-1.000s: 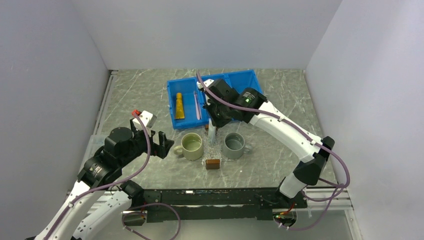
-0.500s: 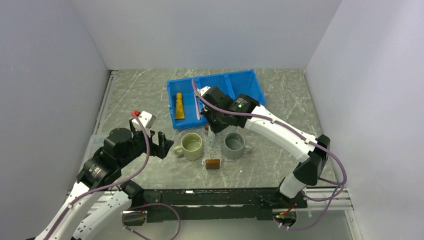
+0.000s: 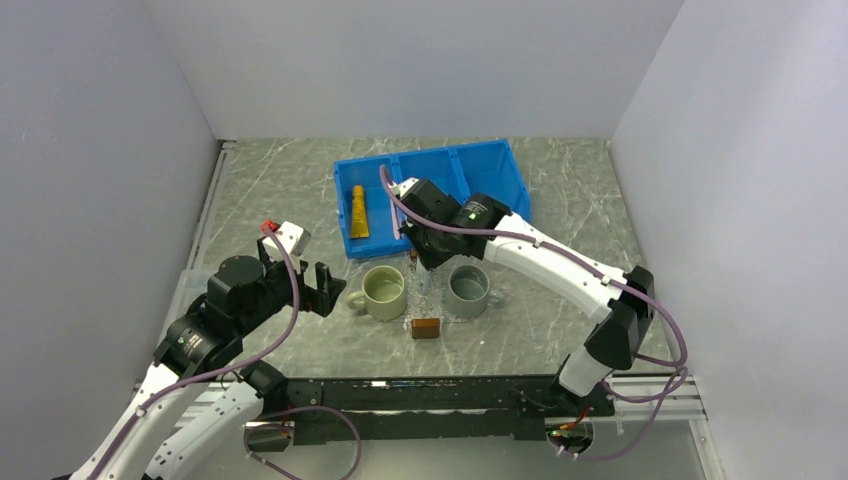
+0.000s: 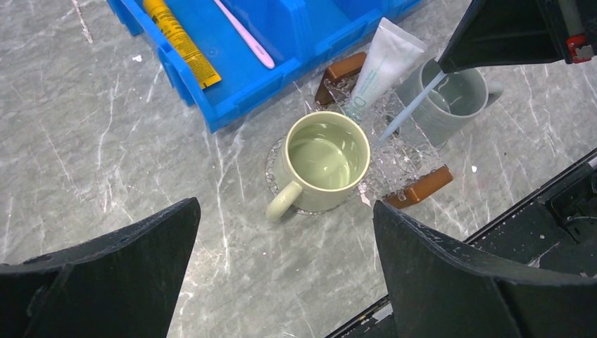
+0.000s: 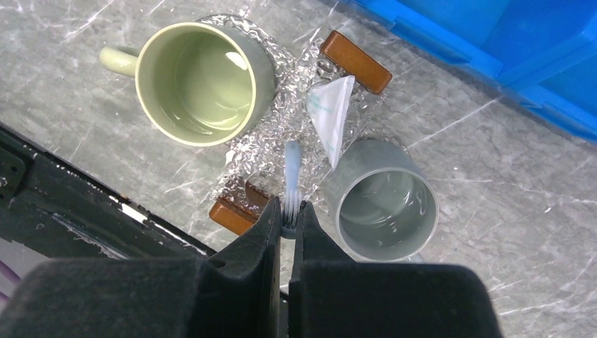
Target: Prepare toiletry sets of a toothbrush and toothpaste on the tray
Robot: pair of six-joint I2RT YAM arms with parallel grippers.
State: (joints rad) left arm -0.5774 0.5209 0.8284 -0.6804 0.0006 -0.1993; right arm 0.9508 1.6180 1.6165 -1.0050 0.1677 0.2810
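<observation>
Toothbrush [image 5: 291,184] clenched in right jaws, tip over tray [image 5: 248,156] (beside toothpaste [image 5: 329,113]), left jaws spread wide

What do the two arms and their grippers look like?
The left arm and right arm have white links and black joints, each with a purple cable alongside. A green light glows on the right arm. The left gripper and right gripper have black, wedge-shaped fingers.

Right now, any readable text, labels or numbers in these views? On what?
None readable.
White toothpaste tube: teal print, too blurred to read.
Yellow tube: dark print, too small to read.
Toothbrush in right gripper: no marking visible.
</observation>
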